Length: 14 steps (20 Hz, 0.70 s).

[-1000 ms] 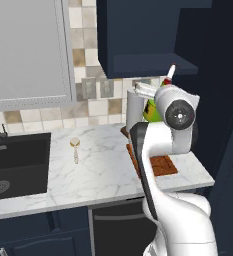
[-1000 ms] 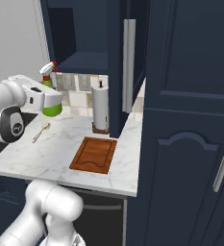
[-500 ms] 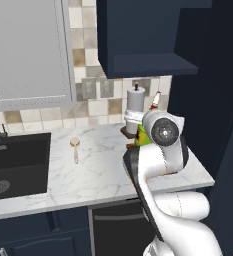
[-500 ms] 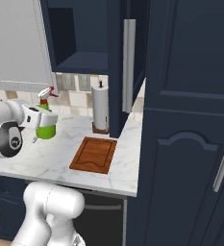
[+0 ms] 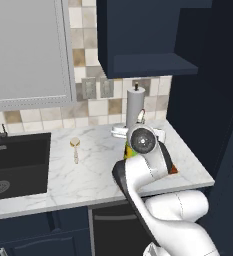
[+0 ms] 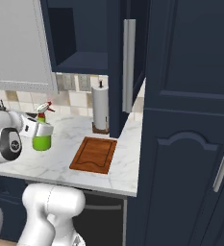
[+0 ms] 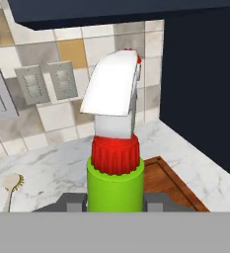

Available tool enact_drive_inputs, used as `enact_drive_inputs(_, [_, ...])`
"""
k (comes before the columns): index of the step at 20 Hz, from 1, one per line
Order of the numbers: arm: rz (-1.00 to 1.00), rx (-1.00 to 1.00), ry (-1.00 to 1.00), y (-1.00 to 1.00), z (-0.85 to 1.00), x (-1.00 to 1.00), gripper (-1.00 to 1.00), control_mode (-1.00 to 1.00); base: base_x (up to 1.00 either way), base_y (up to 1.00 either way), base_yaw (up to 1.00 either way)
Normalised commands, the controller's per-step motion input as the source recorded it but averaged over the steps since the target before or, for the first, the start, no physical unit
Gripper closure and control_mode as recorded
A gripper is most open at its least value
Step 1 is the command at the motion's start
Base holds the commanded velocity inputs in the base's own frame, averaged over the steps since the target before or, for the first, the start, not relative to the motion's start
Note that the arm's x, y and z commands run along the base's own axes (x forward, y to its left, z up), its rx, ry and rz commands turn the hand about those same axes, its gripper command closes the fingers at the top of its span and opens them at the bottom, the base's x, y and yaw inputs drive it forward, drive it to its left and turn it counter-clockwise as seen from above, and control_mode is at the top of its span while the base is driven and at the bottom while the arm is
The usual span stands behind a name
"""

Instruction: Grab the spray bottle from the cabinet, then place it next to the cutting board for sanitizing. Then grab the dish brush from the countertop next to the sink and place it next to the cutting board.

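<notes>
My gripper point(image 6: 41, 129) is shut on the neck of the bright green spray bottle point(image 6: 42, 140), which is upright with its white-and-red top upward. The bottle hangs low over the white marble countertop point(image 6: 60, 161), left of the reddish-brown cutting board point(image 6: 94, 153) and apart from it. In the hand view the bottle point(image 7: 115, 180) fills the middle between the fingers point(image 7: 69, 202), with the board point(image 7: 168, 184) behind it on the right. The pale dish brush point(image 5: 75, 146) lies on the countertop between the black sink point(image 5: 13, 165) and the arm. The brush point(image 7: 10, 184) also lies at the hand view's lower left.
A white paper-towel roll point(image 6: 101, 108) stands against the tiled wall behind the board. The navy cabinet point(image 6: 80, 43) with its shelf niche hangs above. A tall navy cupboard point(image 6: 190, 120) bounds the counter on the right. A light grey door cabinet point(image 5: 28, 50) hangs over the sink.
The arm has brought the spray bottle down from near the cabinet niche to just over the countertop, left of the cutting board. The grip has stayed the same.
</notes>
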Motion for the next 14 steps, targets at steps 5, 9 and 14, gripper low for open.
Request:
enact_drive_inputs(5, [0.01, 0.02, 0.00, 0.05, -0.51, 0.34, 1.00, -1.00, 0.00, 0.00, 0.00])
enact_drive_inputs(9, [0.03, 0.04, 0.00, 0.00, -0.38, 0.36, 1.00, -1.00, 0.00, 0.00, 0.00])
enact_drive_inputs(14, [0.02, 0.04, 0.00, 0.00, -0.42, 0.49, 1.00, -1.00, 0.00, 0.00, 0.00])
